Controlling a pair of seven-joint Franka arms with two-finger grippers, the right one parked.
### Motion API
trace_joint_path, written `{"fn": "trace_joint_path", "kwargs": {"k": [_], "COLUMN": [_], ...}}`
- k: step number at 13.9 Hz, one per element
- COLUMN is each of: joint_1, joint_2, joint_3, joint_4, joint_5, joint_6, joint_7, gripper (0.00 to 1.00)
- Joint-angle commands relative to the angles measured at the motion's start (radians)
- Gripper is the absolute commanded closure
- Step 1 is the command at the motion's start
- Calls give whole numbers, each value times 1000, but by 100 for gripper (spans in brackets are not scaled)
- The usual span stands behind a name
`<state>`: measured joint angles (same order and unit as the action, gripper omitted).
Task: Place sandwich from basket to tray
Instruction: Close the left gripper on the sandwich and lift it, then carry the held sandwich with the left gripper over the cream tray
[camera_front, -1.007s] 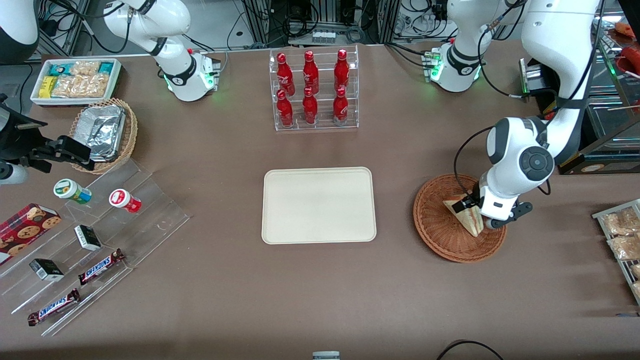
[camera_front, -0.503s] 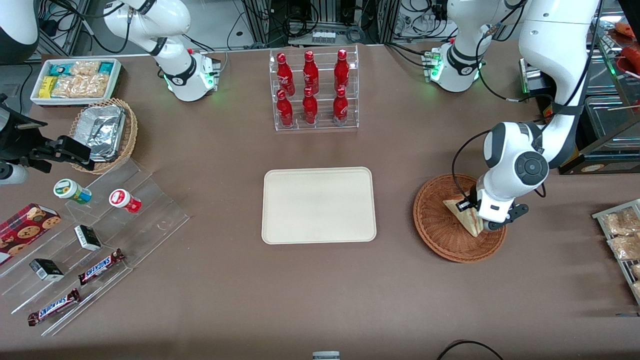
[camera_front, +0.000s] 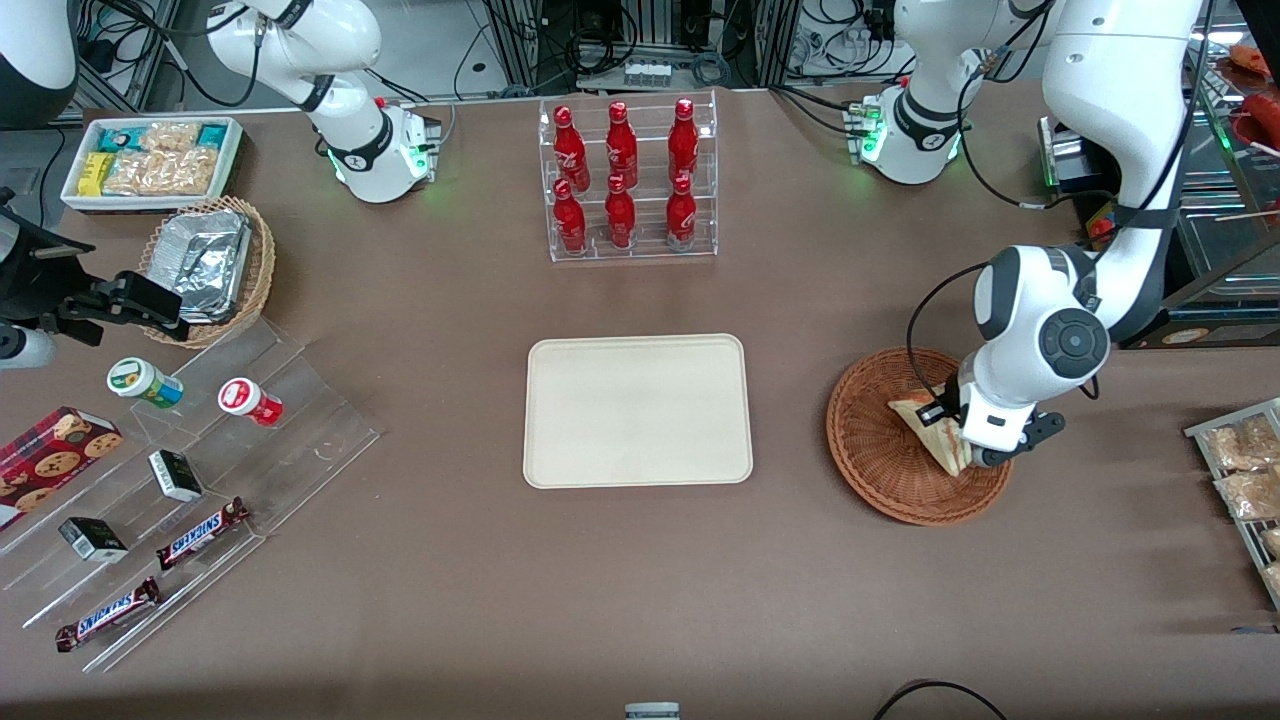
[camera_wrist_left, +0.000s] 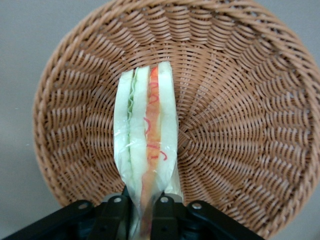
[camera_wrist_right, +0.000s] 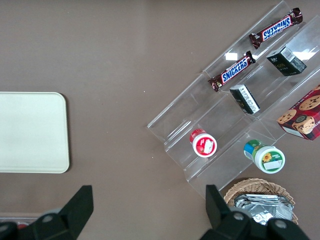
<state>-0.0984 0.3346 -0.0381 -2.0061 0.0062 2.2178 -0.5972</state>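
Since a second ago the claw has closed and the sandwich (camera_front: 930, 430) has barely moved. The claw (camera_wrist_left: 141, 212) is clenched on its end, over the basket (camera_front: 870, 470). Grasp done; next: lift clear, carry to the tray (camera_front: 637, 410).

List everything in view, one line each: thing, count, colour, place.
triangular sandwich wedge: 1, pale bread with red, orange and green filling, over the basket
round wicker basket: 1, reddish-brown, toward the working arm's end
flat rectangular tray: 1, cream, table centre
bottles in clear rack: 6, red, farther from the front camera than the tray
small wicker basket of foil trays: 1, tan, toward the parked arm's end
Snickers bars: 2, brown, on clear stepped stand
end effector: 1, black, shut on the sandwich
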Motion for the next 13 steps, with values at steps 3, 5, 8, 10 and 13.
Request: {"fn": "trace_joint_path", "kwargs": {"k": [3,5,8,10,13], "joint_1": [-23,-33,-33,-33,-33], "joint_2": [-9,-12,-12,-19,-28], "joint_3": [0,-2,-55,-106,-176], "joint_4": [141,168,223,231,234], "joint_5": [14,14,15,17,15], "joint_6": [-196,-227,-296,-306,-305], "joint_7": [20,19,20,25,94], "gripper": [100,100,100,100,100]}}
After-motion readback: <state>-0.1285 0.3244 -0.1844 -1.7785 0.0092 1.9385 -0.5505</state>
